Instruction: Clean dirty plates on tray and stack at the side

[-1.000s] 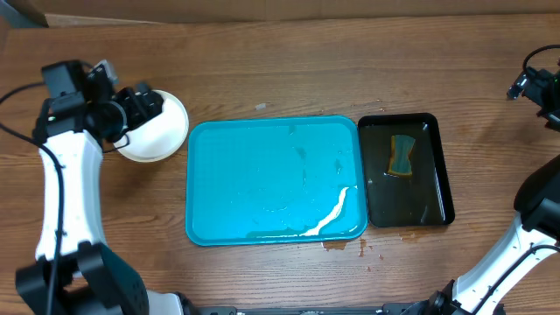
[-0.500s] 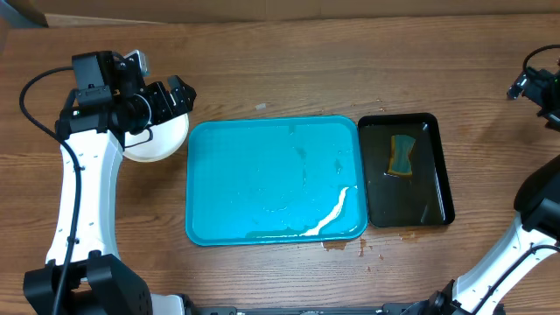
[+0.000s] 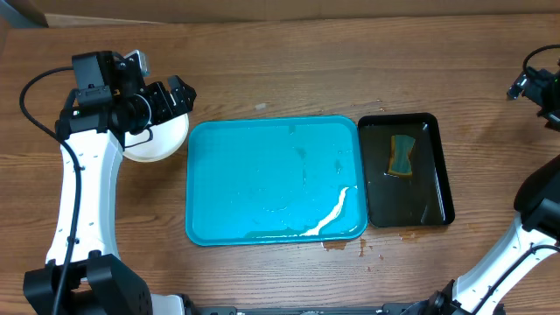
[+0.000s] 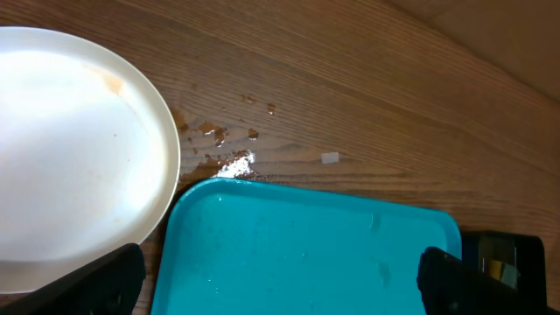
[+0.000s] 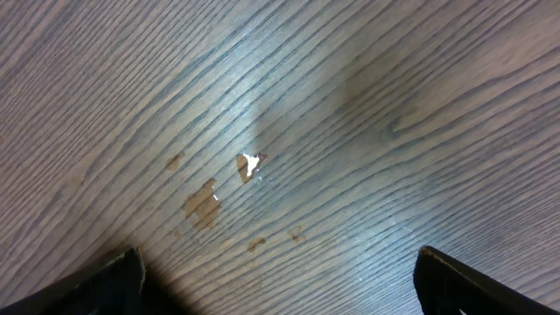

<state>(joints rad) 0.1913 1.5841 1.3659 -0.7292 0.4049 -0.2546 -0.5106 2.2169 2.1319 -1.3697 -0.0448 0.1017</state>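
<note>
The left gripper [image 3: 171, 94] hung spread and empty above the plates [image 3: 164, 138], stacked beside the tray [image 3: 262, 175], finished, I'd guess. The right gripper [image 5: 280, 284] gaped, parked clear.

From overhead the plates [image 3: 171, 140] are partly covered by the left claw [image 3: 169, 99], so their number cannot be told. In the left wrist view they are cut off at the left edge; the contents of the black tray [image 4: 477, 245] — possibly a sponge [image 4: 500, 268] — are blurred.
</note>
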